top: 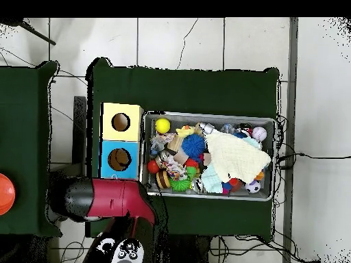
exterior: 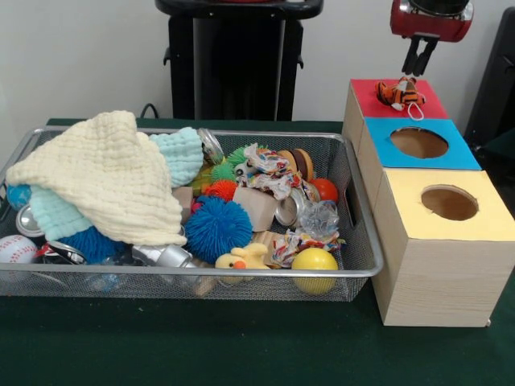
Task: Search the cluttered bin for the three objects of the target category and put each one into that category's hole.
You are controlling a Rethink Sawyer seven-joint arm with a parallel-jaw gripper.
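The orange black-striped tiger (exterior: 400, 94) lies on the red top (exterior: 370, 96) of the far wooden box and covers its hole. My gripper (exterior: 414, 72) comes down from above and is shut just above the tiger's top. In the overhead view my red arm (top: 116, 197) hides the red box and the gripper. The yellow duck (exterior: 241, 259) lies at the near edge of the wire mesh bin (exterior: 364, 241), and it also shows in the overhead view (top: 184, 130). The brown teddy bear is hidden.
The blue-topped box (exterior: 463, 157) and the yellow-topped box (exterior: 491, 221) stand nearer the camera, right of the bin. A cream cloth (exterior: 105, 177) covers the bin's left half. A blue spiky ball (exterior: 217, 227), a yellow ball (exterior: 314, 269), rope toys and cans fill the remainder.
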